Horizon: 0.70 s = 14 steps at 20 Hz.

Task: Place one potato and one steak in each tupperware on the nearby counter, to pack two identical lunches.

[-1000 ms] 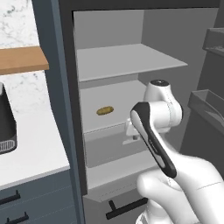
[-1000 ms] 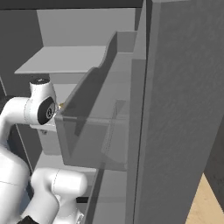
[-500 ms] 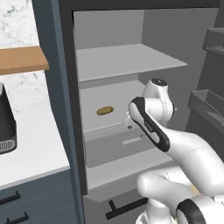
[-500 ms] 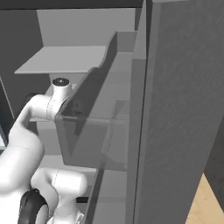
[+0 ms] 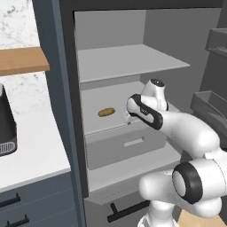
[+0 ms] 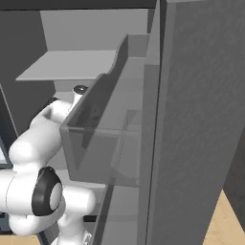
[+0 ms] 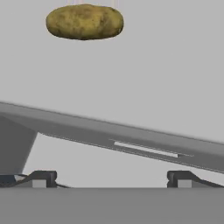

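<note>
One potato (image 5: 106, 112), an oval yellow-brown lump, lies on the middle shelf (image 5: 146, 104) of an open fridge. In the hand view the potato (image 7: 84, 22) sits at the top, well beyond my gripper (image 7: 109, 177). The two dark fingertips (image 7: 42, 177) stand far apart with nothing between them. In the left base view my hand (image 5: 133, 111) hovers just right of the potato, over the shelf's front edge. The white counter (image 5: 31, 150) runs left of the fridge. The steak and the tupperware are out of view.
A grey drawer (image 5: 126, 144) sits under the potato's shelf, and another shelf (image 5: 128, 62) is above it. Door bins (image 5: 213, 106) stand at the right. The fridge door and its clear bin (image 6: 110, 143) stand close to my arm in the right base view. A dark toaster (image 5: 5, 128) stands on the counter.
My arm has reached forward into the fridge, bringing the hand nearer the potato's shelf. The potato has not moved and the jaws stayed open.
</note>
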Motion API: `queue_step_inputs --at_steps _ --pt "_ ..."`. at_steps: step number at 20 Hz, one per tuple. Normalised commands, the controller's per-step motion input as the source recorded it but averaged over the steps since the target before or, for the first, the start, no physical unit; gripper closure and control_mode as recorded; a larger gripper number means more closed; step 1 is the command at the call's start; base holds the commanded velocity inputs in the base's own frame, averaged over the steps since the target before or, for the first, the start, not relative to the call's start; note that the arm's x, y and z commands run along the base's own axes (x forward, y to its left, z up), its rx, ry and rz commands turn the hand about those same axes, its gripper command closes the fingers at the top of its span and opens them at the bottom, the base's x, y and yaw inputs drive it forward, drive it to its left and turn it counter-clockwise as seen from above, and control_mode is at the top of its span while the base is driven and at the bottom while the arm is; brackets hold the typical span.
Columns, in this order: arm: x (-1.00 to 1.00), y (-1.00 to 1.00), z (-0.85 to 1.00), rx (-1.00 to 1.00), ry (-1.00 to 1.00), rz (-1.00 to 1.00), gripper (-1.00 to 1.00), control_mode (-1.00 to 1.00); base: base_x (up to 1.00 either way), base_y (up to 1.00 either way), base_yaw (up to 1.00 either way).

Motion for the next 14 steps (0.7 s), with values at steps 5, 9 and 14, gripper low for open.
queue_step_inputs --at_steps 5,9,14 --pt "0.33 0.10 -0.11 0.00 -0.12 0.00 -1.00 -1.00 0.00 0.00 0.00" --pt "0.78 0.23 -0.34 0.04 -0.15 0.00 -1.00 -1.00 0.00 0.00 0.00" --pt "0.94 0.15 -0.11 0.08 -0.08 -0.01 -1.00 -1.00 0.00 0.00 0.00"
